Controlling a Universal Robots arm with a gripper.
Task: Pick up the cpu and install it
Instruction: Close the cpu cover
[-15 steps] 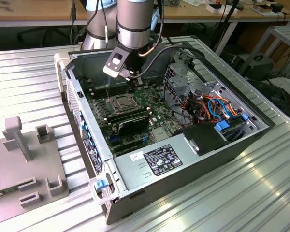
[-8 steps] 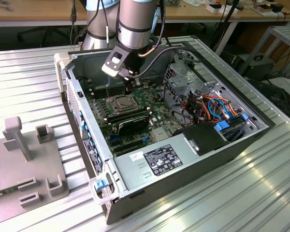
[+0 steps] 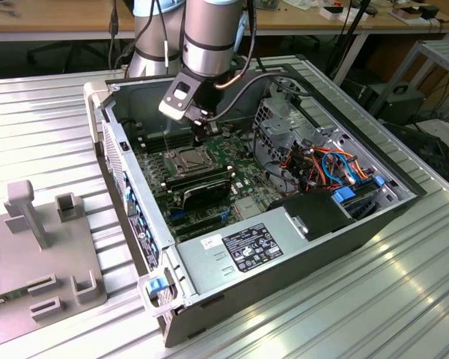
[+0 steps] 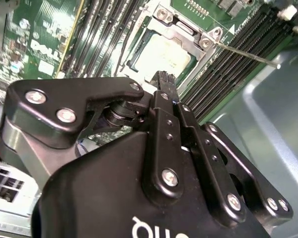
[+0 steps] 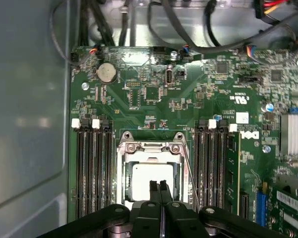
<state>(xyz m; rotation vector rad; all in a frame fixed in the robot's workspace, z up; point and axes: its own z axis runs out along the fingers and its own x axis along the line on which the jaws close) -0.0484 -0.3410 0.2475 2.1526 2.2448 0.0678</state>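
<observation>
One ribbed metal table (image 3: 404,299) carries one open case (image 3: 359,232). One arm (image 3: 209,30) reaches down into the case from above. Inside lies one green board (image 5: 154,89). The one gripper (image 5: 158,186) hangs just over the board's middle. Its two fingers (image 5: 153,187) are drawn together to a hairline gap with nothing between them. Two banks of memory slots (image 5: 94,168) flank one metal-framed socket (image 5: 151,147), one bank on each side. One thin lever (image 5: 189,173) stands up beside the frame. The one cpu (image 5: 146,176) lies flat inside the socket, its pale grey face up. In both wrist views the fingertips sit directly over it; whether they touch it is unclear. One coin cell (image 5: 107,73) sits well apart from the socket.
</observation>
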